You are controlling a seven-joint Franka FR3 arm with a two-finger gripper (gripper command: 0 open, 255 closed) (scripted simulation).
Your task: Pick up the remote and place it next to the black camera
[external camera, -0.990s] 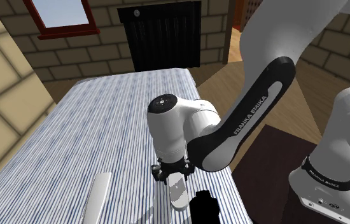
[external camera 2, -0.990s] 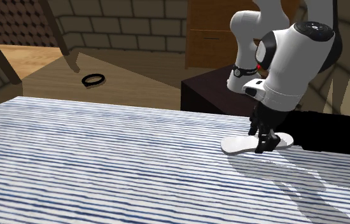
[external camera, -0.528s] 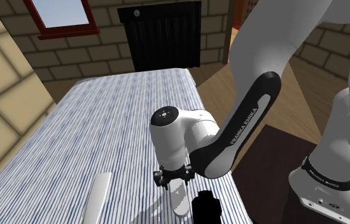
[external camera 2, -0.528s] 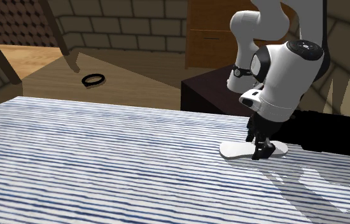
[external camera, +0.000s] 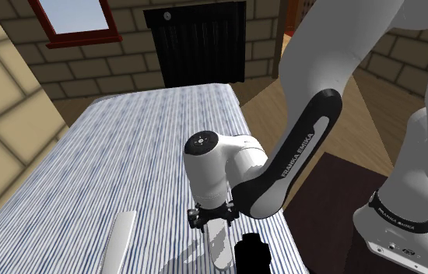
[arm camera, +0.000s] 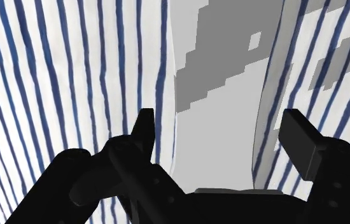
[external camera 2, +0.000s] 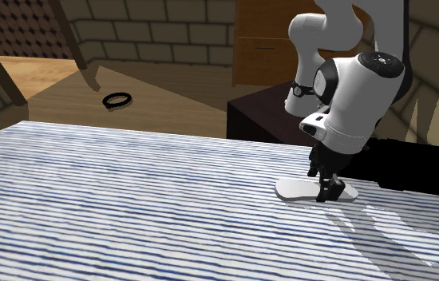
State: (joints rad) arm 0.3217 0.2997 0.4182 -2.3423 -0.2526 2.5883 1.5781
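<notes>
Gripper [arm camera: 221, 137]: open, lowered onto the worktop [external camera: 127, 156], one finger on each side of the remote [arm camera: 221, 114]; striped cloth shows between each finger and it, so it is not clasped
Remote: pale grey, lying flat near the worktop's edge, under the gripper
Camera [external camera: 250, 253]: black, just beside the remote's near end
Around: a flat white slab [external camera: 119, 241] lies apart on the stripes

Tool [external camera 2: 327, 189] and remote [external camera 2: 294, 189] slightly lower.
</notes>
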